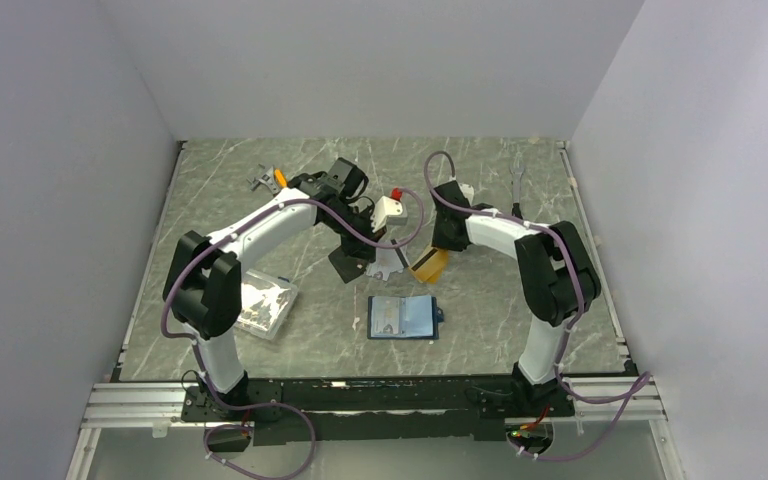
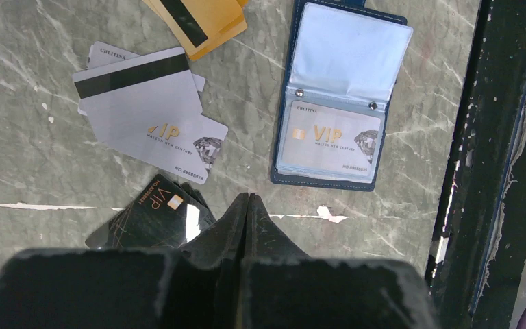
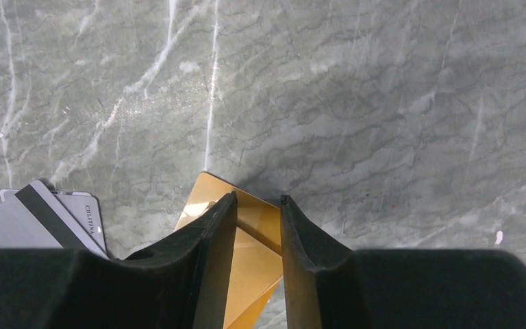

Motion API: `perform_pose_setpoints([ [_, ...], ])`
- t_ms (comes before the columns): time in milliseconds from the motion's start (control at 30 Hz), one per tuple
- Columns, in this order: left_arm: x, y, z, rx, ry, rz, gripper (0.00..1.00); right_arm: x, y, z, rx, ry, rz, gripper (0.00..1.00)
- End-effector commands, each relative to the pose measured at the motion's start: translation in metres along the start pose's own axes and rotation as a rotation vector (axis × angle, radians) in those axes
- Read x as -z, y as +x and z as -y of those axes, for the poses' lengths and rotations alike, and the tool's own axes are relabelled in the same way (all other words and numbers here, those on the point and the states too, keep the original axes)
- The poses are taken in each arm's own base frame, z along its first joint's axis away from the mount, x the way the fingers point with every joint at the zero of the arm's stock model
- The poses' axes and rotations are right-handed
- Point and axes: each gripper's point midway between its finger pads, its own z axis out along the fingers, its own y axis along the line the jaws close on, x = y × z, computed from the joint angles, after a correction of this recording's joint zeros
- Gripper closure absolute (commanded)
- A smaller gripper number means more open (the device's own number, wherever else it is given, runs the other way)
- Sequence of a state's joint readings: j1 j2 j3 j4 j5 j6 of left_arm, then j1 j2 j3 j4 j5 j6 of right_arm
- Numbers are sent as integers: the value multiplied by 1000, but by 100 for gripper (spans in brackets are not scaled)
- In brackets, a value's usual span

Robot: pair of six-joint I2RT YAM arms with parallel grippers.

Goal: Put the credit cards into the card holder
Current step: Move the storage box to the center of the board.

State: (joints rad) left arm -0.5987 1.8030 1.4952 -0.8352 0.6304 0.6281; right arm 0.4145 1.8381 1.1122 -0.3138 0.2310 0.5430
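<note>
The card holder (image 1: 418,318) lies open on the table. In the left wrist view the card holder (image 2: 346,51) has one silver VIP card (image 2: 329,140) in its lower pocket. Loose silver credit cards (image 2: 144,103) lie fanned to its left, and black cards (image 2: 152,216) lie nearer. My left gripper (image 2: 248,199) is shut and empty, its tips beside the black cards. My right gripper (image 3: 258,199) has its jaws against an orange card (image 3: 260,226), which is flat on the table beneath them. More orange cards (image 2: 198,20) show a black stripe. From above, my right gripper (image 1: 438,250) is at the orange card (image 1: 428,264).
A clear plastic box (image 1: 265,305) of small parts sits by the left arm. A small tool with an orange part (image 1: 270,180) lies at the back left, and a metal tool (image 1: 518,185) at the back right. The black base rail (image 2: 493,137) runs in front of the holder.
</note>
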Motion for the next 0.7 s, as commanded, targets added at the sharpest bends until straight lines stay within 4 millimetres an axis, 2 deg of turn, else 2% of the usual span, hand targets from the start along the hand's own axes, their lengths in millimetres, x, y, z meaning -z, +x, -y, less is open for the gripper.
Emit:
perform_pose_setpoints([
  [0,7,-21,-9,-45,-24,39,97,7,-22,7,-20,21,10,66],
  [133,-8,-35,-32,-77,-65,44,96,25,-56,9,-104,-52,61,62],
  [233,-30,-44,-47,-111,-77,28,95,38,-62,15,-154,-97,74,60],
  [367,-66,-56,-55,-157,-57,13,95,54,-45,13,-223,-206,58,62],
  [467,-92,-54,-55,-184,-42,-20,96,62,-24,12,-286,-287,32,64],
  [600,-112,-54,-54,-220,-55,-38,96,64,5,10,-376,-407,-24,65],
  [667,-116,-52,-54,-228,-56,-49,97,65,13,9,-417,-473,-42,65],
])
